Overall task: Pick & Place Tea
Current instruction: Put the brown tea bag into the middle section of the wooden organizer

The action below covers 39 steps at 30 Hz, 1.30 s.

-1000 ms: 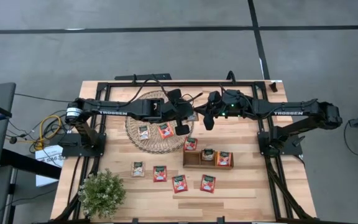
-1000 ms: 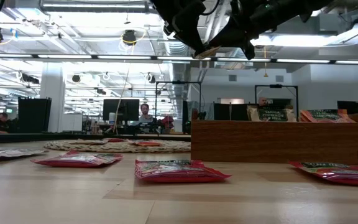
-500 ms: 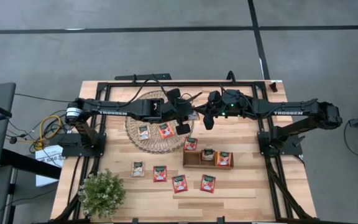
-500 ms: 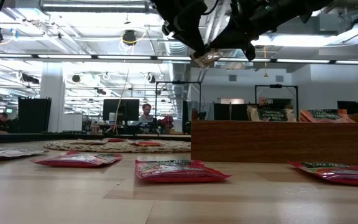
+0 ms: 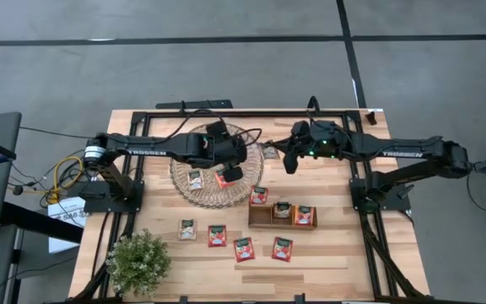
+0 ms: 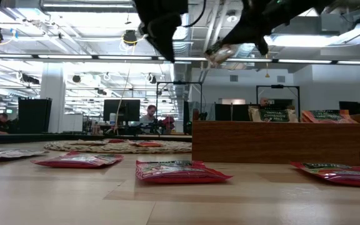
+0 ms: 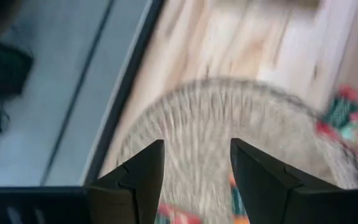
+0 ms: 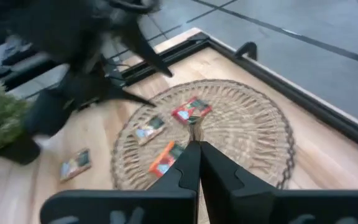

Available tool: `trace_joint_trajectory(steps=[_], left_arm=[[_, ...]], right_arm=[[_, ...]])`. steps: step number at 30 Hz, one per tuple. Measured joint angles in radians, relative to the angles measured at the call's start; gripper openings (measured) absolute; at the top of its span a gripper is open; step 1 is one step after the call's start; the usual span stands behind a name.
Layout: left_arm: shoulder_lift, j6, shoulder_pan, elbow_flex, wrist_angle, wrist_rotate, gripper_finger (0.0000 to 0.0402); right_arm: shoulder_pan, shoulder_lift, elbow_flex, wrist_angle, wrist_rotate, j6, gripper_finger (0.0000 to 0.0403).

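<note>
Low view first: the right hand (image 6: 229, 50) hangs high over the table (image 6: 74, 200), pinched shut on one pale tea sachet (image 6: 219, 55) that pokes out below its tip. The left hand (image 6: 159, 34) is up there just beside it, apart from the sachet. Below them sit the wooden tray (image 6: 274, 142) and, further back, the woven mat (image 6: 117, 147).

From above, the left hand (image 5: 231, 171) hovers over the mat (image 5: 184, 165), where a beige sachet (image 5: 195, 178) and a red one (image 5: 223, 178) lie. The right hand (image 5: 288, 160) is off the mat's right edge, behind the tray (image 5: 264, 221). The tray lies toward the front of the table from that hand, its long side running left to right (so the right arm looks the nearer one, and I'd guess the carried sachet goes down into a compartment there). Four more sachets (image 5: 244, 248) lie in a row in front of the tray.

Left wrist view: both fingers (image 7: 143, 177) stand wide apart with nothing between them, only the mat (image 7: 229, 124) beneath.

Right wrist view: the fingers (image 8: 188, 171) are pressed together, looking across the mat (image 8: 260, 124) with three sachets (image 8: 191, 112) on it; the held sachet itself is too thin here to make out.
</note>
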Motion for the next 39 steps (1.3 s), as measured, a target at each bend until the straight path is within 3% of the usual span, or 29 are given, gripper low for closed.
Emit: trace_joint_trajectory(steps=[5, 8, 20, 32, 39], left_arm=[[-0.002, -0.169, 0.003, 0.000, -0.115, 0.032, 0.0177], [-0.002, -0.205, 0.001, 0.000, -0.122, 0.067, 0.0177], [-0.002, -0.215, -0.002, 0.000, -0.113, 0.145, 0.0177], [-0.002, -0.235, -0.032, 0.000, -0.116, 0.149, 0.0177], [-0.002, -0.235, -0.032, 0.000, -0.086, 0.169, 0.0177]], right_arm=[[0.130, -0.056, -0.014, -0.091, 0.011, 0.007, 0.0000], [0.240, -0.061, -0.065, -0.099, 0.074, 0.058, 0.0000], [0.651, -0.055, -0.249, 0.120, 0.545, 0.366, 0.0000], [0.949, 0.198, -0.277, 0.132, 1.076, 0.743, 0.0000], [1.004, 0.333, -0.278, 0.135, 1.133, 0.901, 0.0000]])
